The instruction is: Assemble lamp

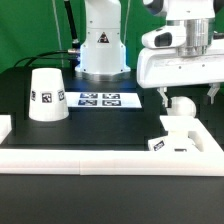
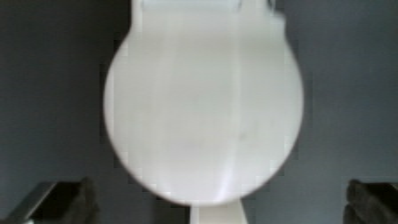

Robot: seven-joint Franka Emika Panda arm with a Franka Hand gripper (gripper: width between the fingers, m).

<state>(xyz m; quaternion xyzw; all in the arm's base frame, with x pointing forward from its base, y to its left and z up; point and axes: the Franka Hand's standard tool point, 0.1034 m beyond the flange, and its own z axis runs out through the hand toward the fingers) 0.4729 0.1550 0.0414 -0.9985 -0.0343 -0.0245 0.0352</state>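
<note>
Closest to the camera in the exterior view there's a chunky white rail (image 1: pixel 100 160) running across the front of the black table (image 1: pixel 110 128). The lamp's base (image 1: pixel 190 140) sits right behind it, over on the exterior view's right. Can't honestly tell if base and rail touch, it's all white on white. The base has a black-and-white tag (image 1: pixel 157 146) at its end toward the exterior view's left.

The bulb (image 1: pixel 182 106) is standing upright on top of the base, round end up.

The gripper (image 1: pixel 188 97) hangs straight above the base with its jaws spread wide, one on each side of the bulb's round top. In the wrist view the bulb fills the middle of the shot. The two dark fingers (image 2: pixel 54 200) are way out at the edges with a clear gap to the white, so it's straddling the bulb and not gripping anything.

The shade (image 1: pixel 48 95) is well away from the base toward the exterior view's left and a bit further back. It stands wide end down with a tag facing the camera.

The marker board (image 1: pixel 100 99) lies flat on the table, behind the base and off to the exterior view's left of it.

Furthest back from the base are the arm's pedestal (image 1: pixel 100 45) and a green backdrop (image 1: pixel 30 30).
</note>
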